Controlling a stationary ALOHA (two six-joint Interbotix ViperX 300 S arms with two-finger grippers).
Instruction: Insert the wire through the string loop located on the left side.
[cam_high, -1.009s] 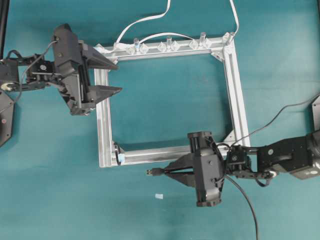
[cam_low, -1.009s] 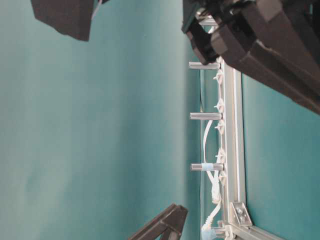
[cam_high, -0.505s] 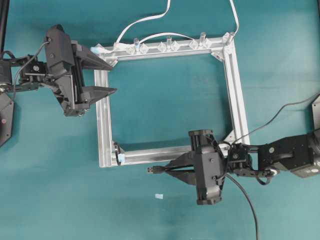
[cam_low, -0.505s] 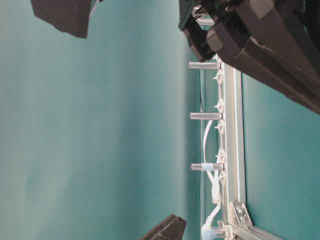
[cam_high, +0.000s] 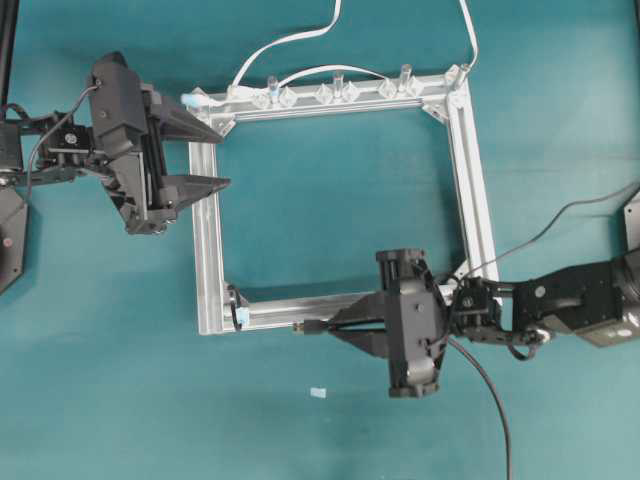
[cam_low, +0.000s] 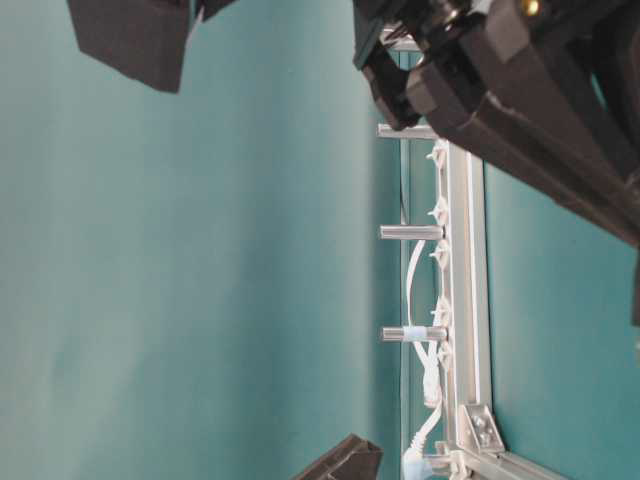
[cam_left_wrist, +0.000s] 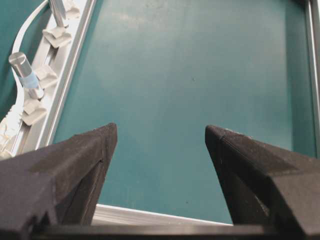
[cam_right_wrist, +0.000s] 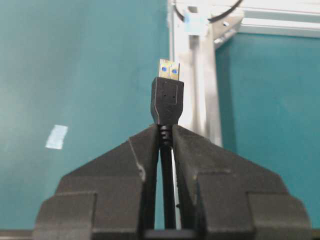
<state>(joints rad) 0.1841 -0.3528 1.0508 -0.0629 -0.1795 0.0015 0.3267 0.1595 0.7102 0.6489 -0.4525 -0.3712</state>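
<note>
The wire (cam_right_wrist: 166, 100) is pinched between the pressed-together fingers of the right gripper (cam_high: 335, 327), just behind its black plug, whose metallic tip juts out ahead of the fingertips. In the overhead view the plug (cam_high: 305, 326) is held level and aimed leftward, just beside the near rail of the aluminium frame (cam_high: 207, 240). The string loop (cam_high: 237, 309) sits at the frame's near left corner, marked by a pale blue tab; it is seen ahead of the plug and near it, apart from the tip. From the right wrist view the loop (cam_right_wrist: 220, 15) appears as a thin dark arc by that tab, though its exact opening cannot be made out.

The left gripper (cam_high: 214, 157) is spread wide over the frame's left rail near the far corner, holding nothing. Metal posts (cam_left_wrist: 24, 73), clear clips and a white cable (cam_high: 290, 40) are ranged along the far rail. A small pale scrap (cam_high: 318, 393) lies on the teal table (cam_high: 330, 200).
</note>
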